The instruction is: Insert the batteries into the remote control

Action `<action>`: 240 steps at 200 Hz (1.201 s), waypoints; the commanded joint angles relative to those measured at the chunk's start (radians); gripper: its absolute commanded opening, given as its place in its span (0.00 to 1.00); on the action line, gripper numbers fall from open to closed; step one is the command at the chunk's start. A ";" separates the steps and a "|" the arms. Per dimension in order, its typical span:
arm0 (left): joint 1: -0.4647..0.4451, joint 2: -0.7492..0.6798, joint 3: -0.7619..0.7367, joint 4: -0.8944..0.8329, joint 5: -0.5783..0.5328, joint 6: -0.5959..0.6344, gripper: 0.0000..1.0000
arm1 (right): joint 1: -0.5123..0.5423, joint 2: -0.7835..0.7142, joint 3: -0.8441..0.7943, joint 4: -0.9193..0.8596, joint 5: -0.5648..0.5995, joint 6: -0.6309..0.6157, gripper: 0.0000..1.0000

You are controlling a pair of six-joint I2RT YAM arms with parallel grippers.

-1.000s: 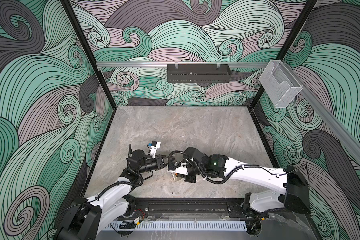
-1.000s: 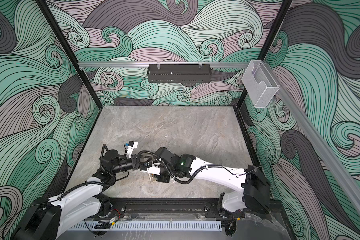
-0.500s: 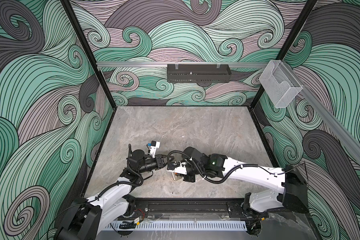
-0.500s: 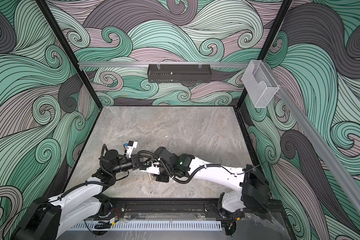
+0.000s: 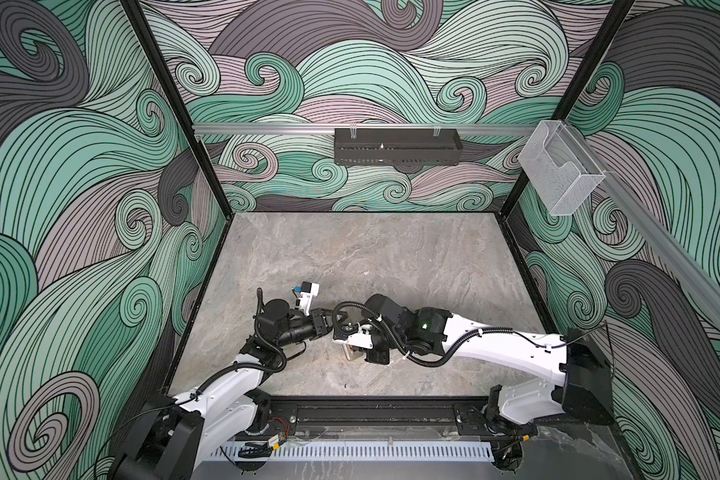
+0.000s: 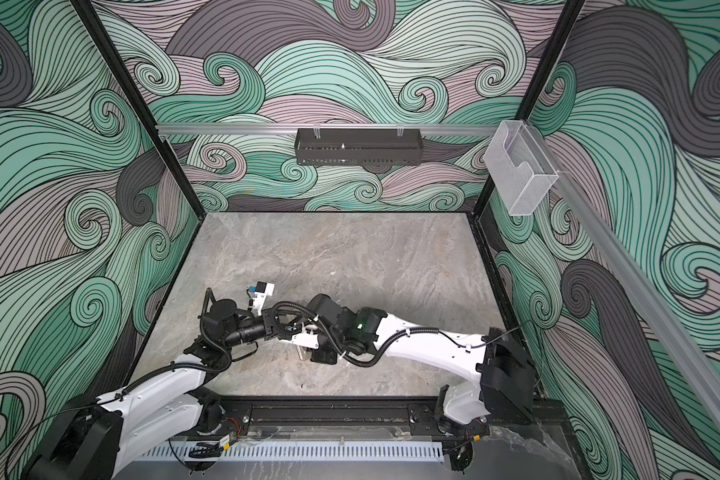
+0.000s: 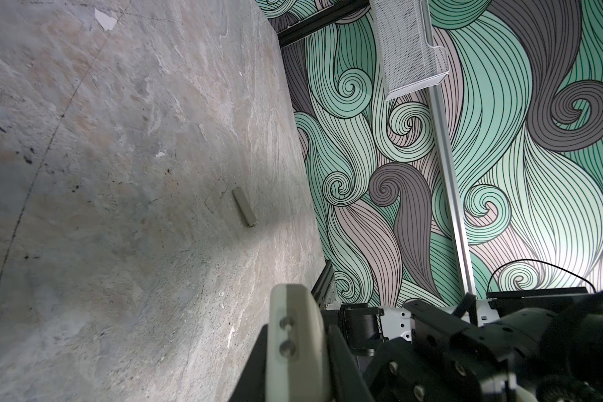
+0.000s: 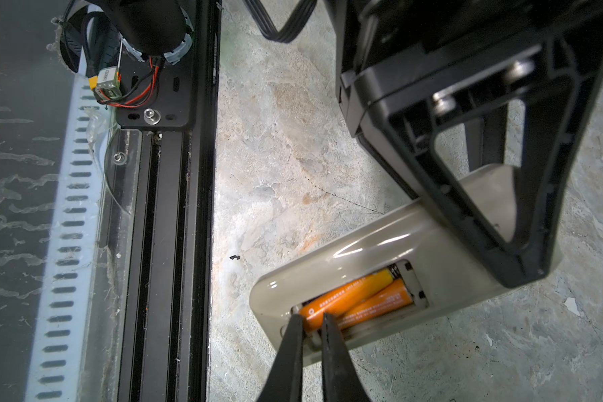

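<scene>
We see the remote control point(image 8: 362, 250) held back-up in the air above the tabletop point(image 8: 275, 139) by the left gripper, about mid-width and toward the near edge, close to the black rail point(image 8: 174, 209). The battery bay is open and both batteries point(image 8: 380, 302) are in it, side by side. The upper battery point(image 8: 349, 292) looks lifted at the end by the remote's tip. On the right gripper point(image 8: 310, 318) the fingers are nearly together, pinched on that lifted end. On the left gripper point(image 5: 328, 323) the fingers point(image 8: 442, 198) are closed across the remote's other end, clamped on it. In the left wrist view a small pale bar point(image 7: 244, 207) lies alone on the tabletop. We can't tell what it is.
</scene>
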 commanded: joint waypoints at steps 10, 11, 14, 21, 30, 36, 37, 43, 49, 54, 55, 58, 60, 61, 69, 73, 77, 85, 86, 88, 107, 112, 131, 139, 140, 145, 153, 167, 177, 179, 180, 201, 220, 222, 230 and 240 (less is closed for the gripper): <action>-0.029 -0.013 0.032 0.103 0.096 -0.030 0.00 | -0.001 0.039 0.020 0.029 0.050 -0.005 0.12; -0.029 -0.013 0.032 0.104 0.096 -0.030 0.00 | -0.001 0.039 0.020 0.029 0.052 -0.005 0.11; -0.030 -0.013 0.034 0.104 0.096 -0.030 0.00 | -0.002 0.040 0.020 0.029 0.053 -0.004 0.11; -0.034 -0.013 0.034 0.103 0.096 -0.031 0.00 | -0.004 0.043 0.022 0.029 0.055 -0.004 0.11; -0.036 -0.012 0.034 0.103 0.096 -0.030 0.00 | -0.002 0.044 0.022 0.030 0.058 -0.004 0.11; -0.037 -0.011 0.035 0.103 0.096 -0.028 0.00 | -0.003 0.046 0.023 0.029 0.058 -0.003 0.11; -0.037 -0.011 0.035 0.103 0.096 -0.029 0.00 | -0.003 0.046 0.023 0.029 0.058 -0.003 0.11; -0.038 -0.010 0.035 0.104 0.096 -0.029 0.00 | -0.001 0.046 0.025 0.029 0.060 -0.003 0.11; -0.039 -0.009 0.036 0.103 0.096 -0.029 0.00 | -0.003 0.048 0.027 0.029 0.060 -0.002 0.11; -0.040 -0.009 0.037 0.103 0.096 -0.028 0.00 | -0.001 0.048 0.028 0.029 0.059 -0.001 0.11; -0.040 -0.008 0.036 0.103 0.097 -0.029 0.00 | -0.003 0.049 0.028 0.030 0.061 -0.001 0.11; -0.041 -0.008 0.036 0.104 0.096 -0.029 0.00 | -0.003 0.049 0.028 0.029 0.061 0.000 0.11; -0.041 -0.008 0.037 0.104 0.096 -0.029 0.00 | -0.002 0.050 0.028 0.029 0.060 0.001 0.10; -0.042 -0.008 0.038 0.104 0.096 -0.029 0.00 | -0.002 0.050 0.028 0.029 0.061 0.001 0.10; -0.043 -0.009 0.039 0.104 0.096 -0.028 0.00 | -0.002 0.050 0.030 0.029 0.066 0.003 0.10; -0.044 -0.010 0.038 0.104 0.097 -0.029 0.00 | -0.002 0.050 0.030 0.030 0.067 0.003 0.10; -0.044 -0.010 0.037 0.103 0.096 -0.029 0.00 | -0.002 0.050 0.030 0.029 0.067 0.004 0.10; -0.046 -0.010 0.039 0.102 0.097 -0.029 0.00 | -0.002 0.051 0.030 0.029 0.069 0.003 0.09; -0.046 -0.010 0.038 0.103 0.096 -0.029 0.00 | -0.003 0.052 0.030 0.029 0.069 0.003 0.09; -0.046 -0.010 0.037 0.102 0.095 -0.029 0.00 | -0.003 0.052 0.030 0.030 0.069 0.003 0.09; -0.049 -0.012 0.039 0.099 0.096 -0.027 0.00 | -0.003 0.052 0.027 0.029 0.071 0.004 0.09; -0.049 -0.013 0.040 0.100 0.094 -0.028 0.00 | -0.002 0.053 0.027 0.030 0.072 0.004 0.09; -0.049 -0.015 0.040 0.097 0.094 -0.028 0.00 | -0.003 0.053 0.024 0.029 0.078 0.007 0.08; -0.050 -0.017 0.040 0.097 0.094 -0.026 0.00 | -0.002 0.054 0.024 0.029 0.080 0.006 0.08; -0.050 -0.016 0.040 0.097 0.095 -0.026 0.00 | -0.001 0.054 0.024 0.029 0.082 0.006 0.08; -0.051 -0.018 0.040 0.096 0.095 -0.025 0.00 | -0.002 0.054 0.023 0.029 0.083 0.007 0.08; -0.051 -0.019 0.040 0.092 0.093 -0.023 0.00 | 0.000 0.054 0.024 0.030 0.084 0.006 0.07; -0.052 -0.022 0.040 0.077 0.088 -0.017 0.00 | -0.002 0.051 0.027 0.029 0.082 0.008 0.08; -0.052 -0.025 0.040 0.066 0.083 -0.012 0.00 | -0.003 0.047 0.028 0.027 0.080 0.010 0.09; -0.052 -0.027 0.041 0.062 0.082 -0.010 0.00 | -0.001 0.045 0.029 0.027 0.078 0.010 0.09; -0.052 -0.028 0.041 0.060 0.081 -0.009 0.00 | -0.001 0.044 0.029 0.027 0.078 0.011 0.09; -0.052 -0.046 0.049 0.002 0.057 0.015 0.00 | -0.001 0.018 0.039 0.011 0.069 0.020 0.14; -0.052 -0.065 0.055 -0.055 0.033 0.040 0.00 | 0.000 -0.019 0.040 -0.002 0.071 0.035 0.16; -0.052 -0.066 0.055 -0.059 0.031 0.042 0.00 | 0.000 -0.022 0.040 -0.003 0.072 0.037 0.16; -0.052 -0.069 0.055 -0.066 0.023 0.044 0.00 | 0.001 -0.039 0.039 -0.008 0.070 0.041 0.16; -0.051 -0.068 0.054 -0.070 0.018 0.046 0.00 | 0.001 -0.058 0.031 -0.008 0.073 0.046 0.16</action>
